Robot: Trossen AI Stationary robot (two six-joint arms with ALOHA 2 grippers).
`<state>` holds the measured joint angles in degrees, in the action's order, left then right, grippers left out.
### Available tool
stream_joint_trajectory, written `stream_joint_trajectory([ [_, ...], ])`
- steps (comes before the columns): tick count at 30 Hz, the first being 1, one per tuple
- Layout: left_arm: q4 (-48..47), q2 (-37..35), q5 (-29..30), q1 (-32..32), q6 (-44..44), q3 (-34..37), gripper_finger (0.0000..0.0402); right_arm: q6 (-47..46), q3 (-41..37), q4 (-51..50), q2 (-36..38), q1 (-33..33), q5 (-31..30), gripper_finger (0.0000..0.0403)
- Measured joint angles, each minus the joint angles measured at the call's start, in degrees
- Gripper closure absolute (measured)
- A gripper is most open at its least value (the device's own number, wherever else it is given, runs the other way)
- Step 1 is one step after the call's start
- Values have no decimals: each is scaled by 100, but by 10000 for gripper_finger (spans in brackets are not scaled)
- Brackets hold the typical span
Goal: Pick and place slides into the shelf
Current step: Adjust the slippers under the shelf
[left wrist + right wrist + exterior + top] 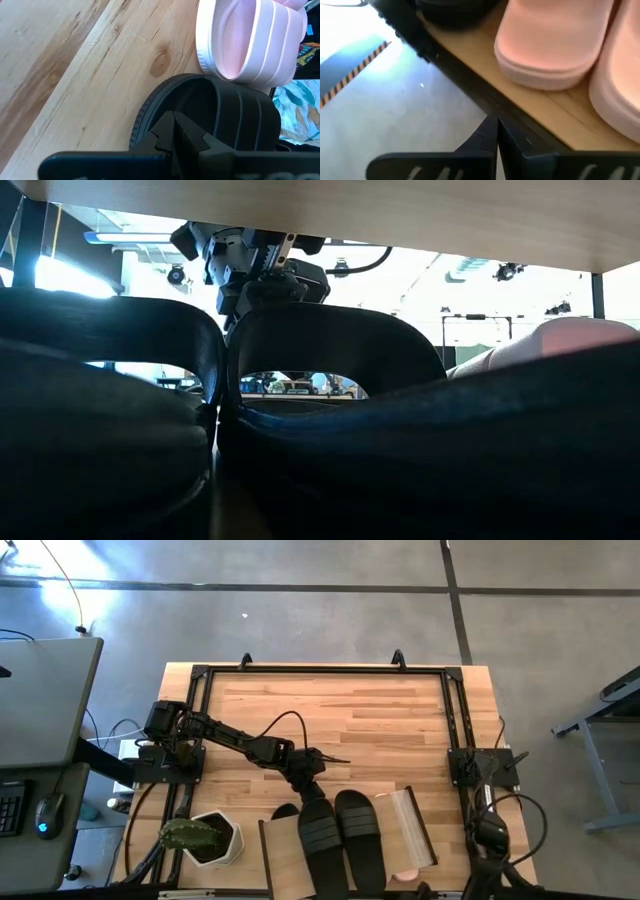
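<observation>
To seat the pair well, nudge straight along the sole so the heels slide under the shelf (290,862) at lower centre without twisting. The left gripper (308,783), mid-frame, has its fingers pressed together, holding nothing, at the toe of the left black slide (322,845) — contact is unclear. The right gripper (496,131), lower right, is likewise pressed together, empty, near the pink slides (545,45).

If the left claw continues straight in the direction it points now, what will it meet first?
Most likely the black slide directly ahead of the shut left claw; the pink slide lies beyond it. How much gap remains is unclear.
</observation>
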<state>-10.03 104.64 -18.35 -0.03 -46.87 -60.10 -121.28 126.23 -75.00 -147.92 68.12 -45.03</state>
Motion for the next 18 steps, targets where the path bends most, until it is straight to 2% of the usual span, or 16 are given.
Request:
stream_joint_trajectory([
  [10, -34, 0, -18, 0, -6, 0, 402, -37, 0, 317, -102, -205, -254, 403],
  [18, -41, 0, -20, -2, -7, 0, 401, 53, 0, 226, -102, -402, -6, 403],
])
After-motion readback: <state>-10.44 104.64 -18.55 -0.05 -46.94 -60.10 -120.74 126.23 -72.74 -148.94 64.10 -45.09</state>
